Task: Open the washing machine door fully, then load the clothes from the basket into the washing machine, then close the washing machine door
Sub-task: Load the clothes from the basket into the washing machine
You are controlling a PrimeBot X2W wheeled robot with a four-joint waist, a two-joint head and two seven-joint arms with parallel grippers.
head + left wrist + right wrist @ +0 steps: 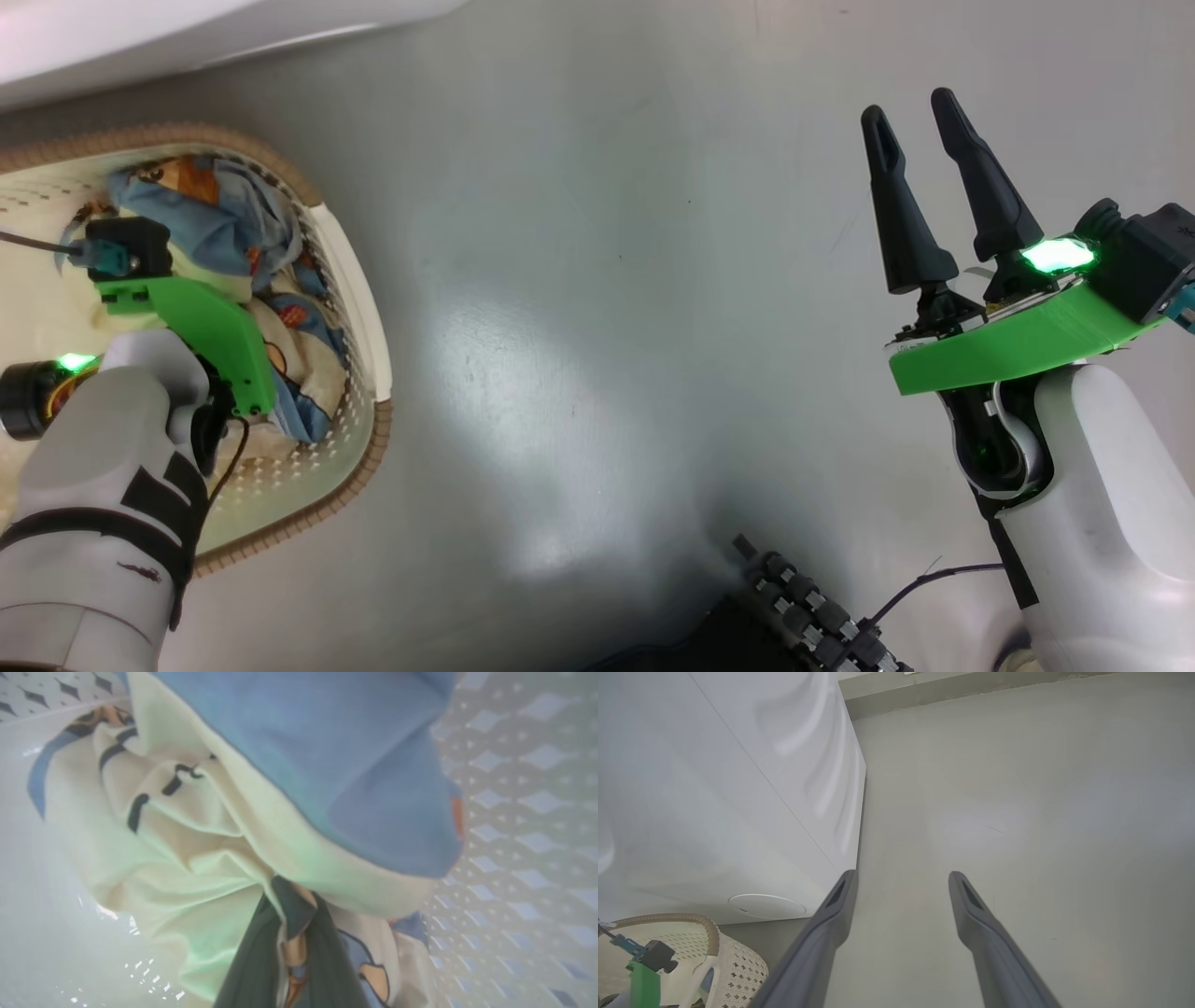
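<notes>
Head view, 11 o'clock: a white corner of the washing machine (140,37) is in frame. At 9 o'clock the basket (359,280) stands on the grey floor (597,280), near the machine. The clothes (224,215), light blue and cream with orange print, lie heaped inside it against its 3 o'clock wall. My left forearm (103,467) reaches into the basket from 7 o'clock. Its green wrist bracket (210,336) covers the fingers from this camera.

Left wrist view: the left gripper (292,905) has its two dark fingers (252,961) drawn in to a narrow pinch, with a fold of cream printed fabric caught between them. The bulk of the clothes bulges over the tips, the blue layer toward 1 o'clock and the cream toward 9 o'clock. The basket's perforated wall runs down the 3 o'clock side.

Head view, 3 o'clock: the right gripper (910,105) hangs over the floor, well apart from the basket, fingers pointing to 12 o'clock.

Right wrist view: its jaws stand wide and empty, with floor showing between them. The machine's white side panel spans 9 to 11 o'clock, with a round white cap (767,905) low on it at 8 o'clock. The basket rim sits at 7 o'clock.
</notes>
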